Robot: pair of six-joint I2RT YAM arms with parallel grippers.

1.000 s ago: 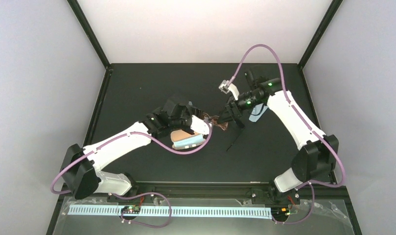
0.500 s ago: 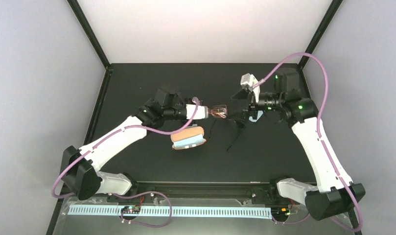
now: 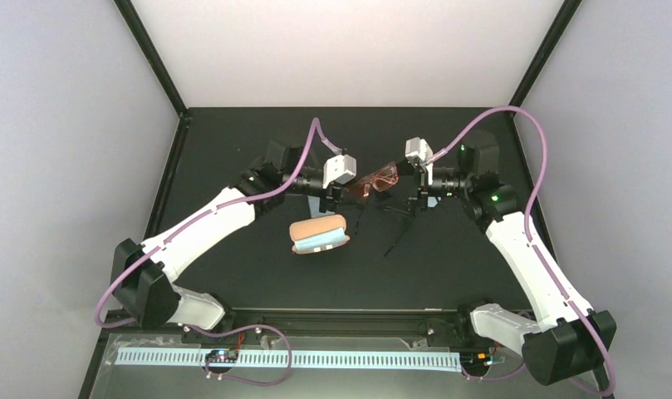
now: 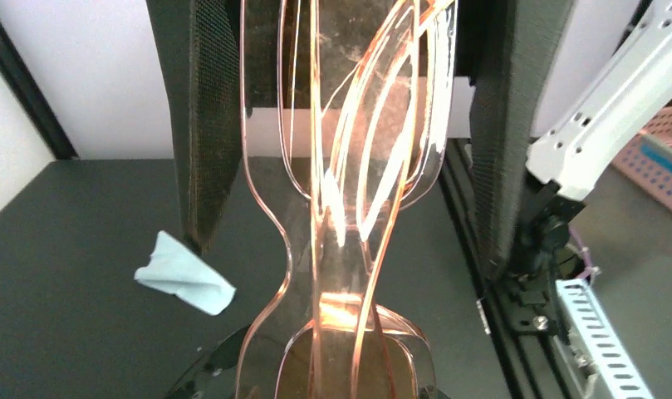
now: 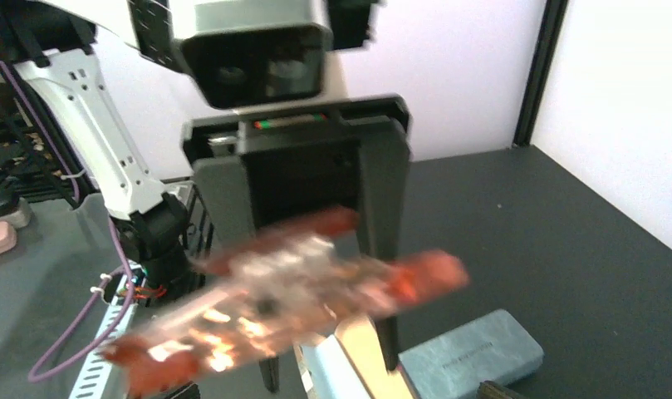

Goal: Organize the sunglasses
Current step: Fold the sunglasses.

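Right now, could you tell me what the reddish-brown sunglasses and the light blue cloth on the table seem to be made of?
The reddish-brown sunglasses look like glossy translucent plastic: light passes through the frame and bright highlights run along its edges. The light blue cloth looks like soft matte fabric, probably microfibre: it lies crumpled in folds, without shine.

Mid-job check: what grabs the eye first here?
The reddish-brown sunglasses stand out, clamped in the left end effector and held in the air mid-table, facing the right end effector. Nearby, black sunglasses lie on the dark table, a tan case to their left.
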